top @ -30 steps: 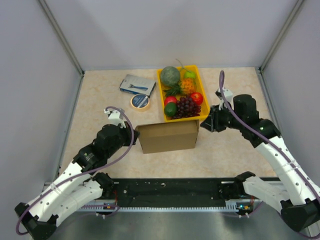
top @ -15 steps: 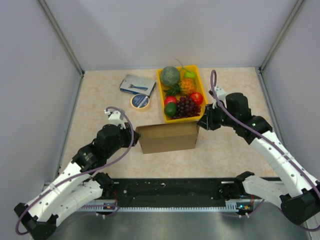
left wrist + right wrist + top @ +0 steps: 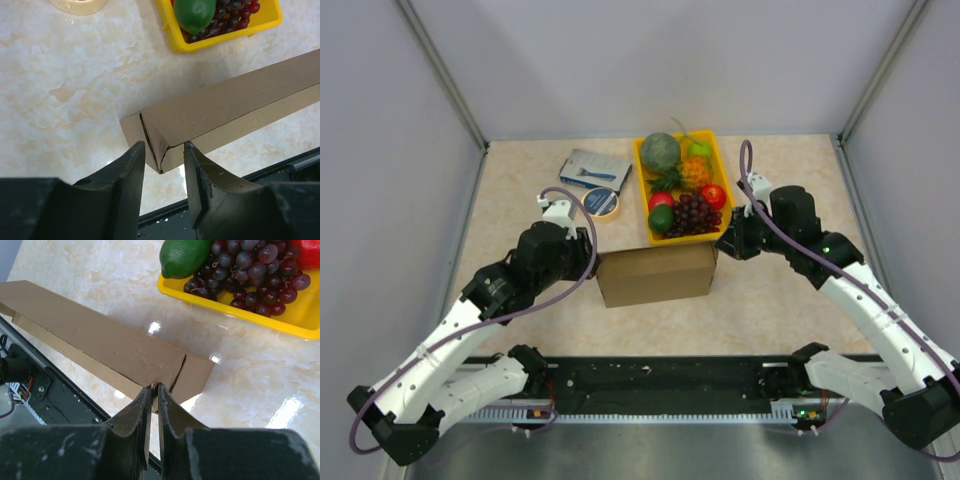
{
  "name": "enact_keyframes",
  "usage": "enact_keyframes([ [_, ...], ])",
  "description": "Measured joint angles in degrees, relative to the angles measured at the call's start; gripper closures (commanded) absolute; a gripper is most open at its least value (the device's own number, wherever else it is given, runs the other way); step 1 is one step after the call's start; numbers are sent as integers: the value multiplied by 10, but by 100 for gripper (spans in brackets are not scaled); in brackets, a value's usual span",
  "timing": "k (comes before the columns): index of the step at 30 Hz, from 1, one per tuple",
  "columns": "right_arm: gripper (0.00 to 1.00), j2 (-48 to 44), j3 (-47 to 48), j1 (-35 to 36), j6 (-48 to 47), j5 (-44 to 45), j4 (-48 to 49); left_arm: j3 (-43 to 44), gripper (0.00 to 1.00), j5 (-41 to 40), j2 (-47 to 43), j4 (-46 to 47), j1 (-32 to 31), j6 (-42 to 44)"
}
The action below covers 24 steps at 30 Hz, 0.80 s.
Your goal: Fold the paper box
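The paper box is a brown cardboard box standing on edge in the middle of the table, just in front of the fruit tray. My left gripper is at its left end. In the left wrist view the box's left corner sits between my open fingers, with gaps on both sides. My right gripper is at the box's right end. In the right wrist view its fingers are shut on the edge of the box's right corner.
A yellow fruit tray with grapes, a lime and other fruit stands just behind the box. A roll of tape and a blue-grey packet lie at the back left. A black rail runs along the near edge.
My left arm has lifted at the box's left end. My right gripper moved left onto the box's right corner half a second ago and has stayed there since.
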Motion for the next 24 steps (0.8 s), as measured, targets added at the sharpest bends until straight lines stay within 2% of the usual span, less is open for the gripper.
enact_keyframes([
  [5,92,0,0,0,0,1,0,4,65,0,27,-21,0,14],
  [16,100,0,0,4,2,3,0,4,93,-2,25,-21,0,24],
  [17,100,0,0,5,4,3,0,4,100,-3,25,-19,0,25],
  [24,100,-1,0,24,17,36,5,-6,100,-7,23,-3,1,24],
])
